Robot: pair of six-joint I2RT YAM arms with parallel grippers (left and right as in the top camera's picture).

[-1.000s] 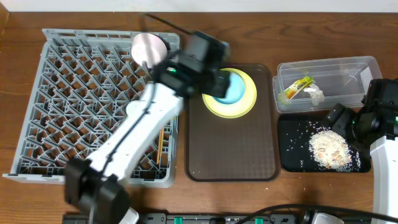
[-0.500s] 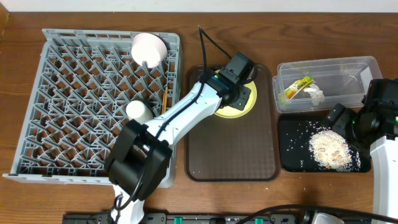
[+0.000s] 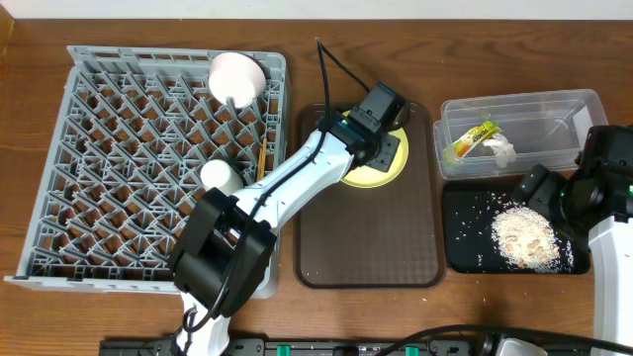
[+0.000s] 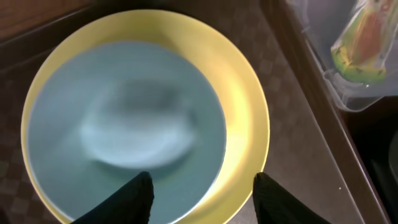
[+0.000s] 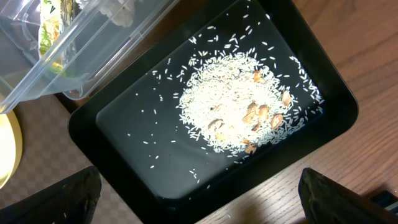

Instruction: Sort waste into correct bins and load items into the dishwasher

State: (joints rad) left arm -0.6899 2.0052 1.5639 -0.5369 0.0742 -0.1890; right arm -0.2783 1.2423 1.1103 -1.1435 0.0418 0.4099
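Left arm (image 3: 287,183) slanting across rack (image 3: 119,148) wall to plate (image 3: 376,178), free brown tray (image 3: 371,237) at plate's 6 o'clock, clear tub (image 3: 554,109) at 3 o'clock

All 3 views are evenly lit. In the overhead view the wooden table (image 3: 495,40) and the grey rack (image 3: 99,129) are rendered sharply, with only short, soft shadows thrown, and the white bowl (image 3: 237,74) is almost washed out. The left wrist view is only slightly soft: the light blue bowl (image 4: 124,112) and the rim of the yellow-green plate (image 4: 245,112) are clearly outlined. In the right wrist view the food scraps (image 5: 233,112) are shown crisply on the black tray (image 5: 137,143), where a dull sheen is carried. Pale reflections are seen on the clear tub (image 5: 93,37).
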